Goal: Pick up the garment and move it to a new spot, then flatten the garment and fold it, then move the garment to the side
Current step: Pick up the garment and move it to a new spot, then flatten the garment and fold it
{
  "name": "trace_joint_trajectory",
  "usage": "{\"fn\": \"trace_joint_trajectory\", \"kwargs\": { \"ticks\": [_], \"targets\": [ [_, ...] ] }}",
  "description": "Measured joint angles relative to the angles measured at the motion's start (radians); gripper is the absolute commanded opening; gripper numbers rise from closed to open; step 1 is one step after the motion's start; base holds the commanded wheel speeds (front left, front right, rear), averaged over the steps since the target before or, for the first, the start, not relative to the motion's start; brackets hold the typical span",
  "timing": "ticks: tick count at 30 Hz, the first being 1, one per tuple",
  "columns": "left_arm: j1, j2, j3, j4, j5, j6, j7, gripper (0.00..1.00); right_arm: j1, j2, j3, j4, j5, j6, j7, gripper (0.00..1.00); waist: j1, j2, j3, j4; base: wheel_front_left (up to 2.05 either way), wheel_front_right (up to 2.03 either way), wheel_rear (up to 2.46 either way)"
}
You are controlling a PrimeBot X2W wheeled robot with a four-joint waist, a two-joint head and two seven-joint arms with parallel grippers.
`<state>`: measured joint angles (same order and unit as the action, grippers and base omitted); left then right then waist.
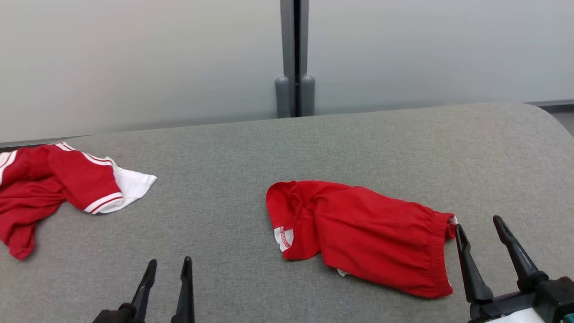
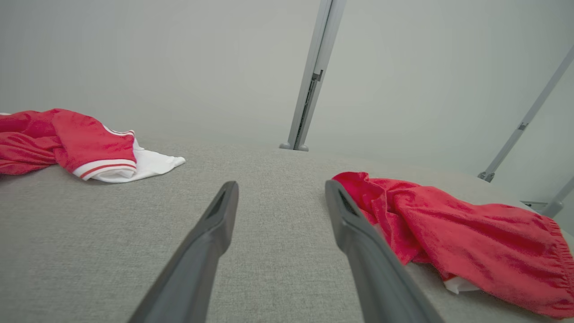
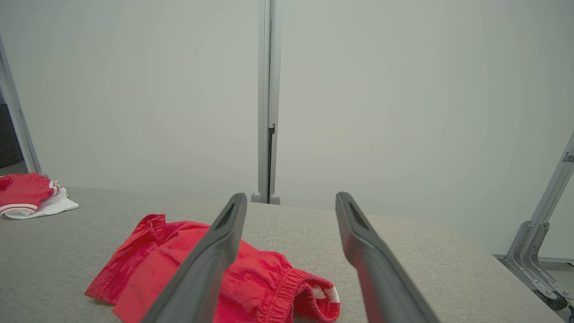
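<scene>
A crumpled red garment with an elastic waistband (image 1: 367,233) lies on the grey fabric surface (image 1: 224,152), right of centre. It also shows in the left wrist view (image 2: 471,237) and in the right wrist view (image 3: 157,260). My left gripper (image 1: 169,262) is open near the front edge, well to the left of the garment, with nothing between its fingers (image 2: 281,185). My right gripper (image 1: 479,223) is open too, just past the waistband end at the garment's right, and empty (image 3: 290,196).
A second red garment with white trim (image 1: 54,179) lies bunched at the far left of the surface (image 2: 76,139) (image 3: 24,193). A grey post (image 1: 294,58) stands behind the table against a pale wall. The surface curves away at the far right (image 1: 556,121).
</scene>
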<state>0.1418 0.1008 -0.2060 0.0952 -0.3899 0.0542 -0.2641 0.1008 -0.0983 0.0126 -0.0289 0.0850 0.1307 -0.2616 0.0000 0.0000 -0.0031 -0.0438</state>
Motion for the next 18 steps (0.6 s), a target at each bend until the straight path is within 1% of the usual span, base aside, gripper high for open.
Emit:
{"fn": "trace_joint_trajectory", "kwargs": {
  "ticks": [3,8,14,18],
  "targets": [
    [0.059,-0.010,0.065,-0.029,0.053,-0.005,0.000,1.00,0.016,0.005,-0.004,0.014,-0.006,0.000,0.000,1.00,0.0000,0.0000,-0.029,0.027,0.00,0.00,0.00],
    [0.132,-0.026,0.143,-0.043,0.106,-0.030,0.000,1.00,0.037,0.019,-0.015,0.040,-0.006,0.000,0.000,1.00,0.0000,0.0000,-0.064,0.057,0.00,0.00,0.00],
    [0.145,-0.044,0.179,-0.039,0.138,-0.069,0.000,1.00,0.046,0.031,-0.020,0.058,-0.006,0.000,0.000,1.00,0.0000,0.0000,-0.069,0.066,0.00,0.00,0.00],
    [0.145,-0.047,0.189,-0.034,0.145,-0.077,0.000,1.00,0.047,0.035,-0.019,0.062,-0.005,0.000,0.000,1.00,0.0000,0.0000,-0.067,0.065,0.00,0.00,0.00]
  ]
}}
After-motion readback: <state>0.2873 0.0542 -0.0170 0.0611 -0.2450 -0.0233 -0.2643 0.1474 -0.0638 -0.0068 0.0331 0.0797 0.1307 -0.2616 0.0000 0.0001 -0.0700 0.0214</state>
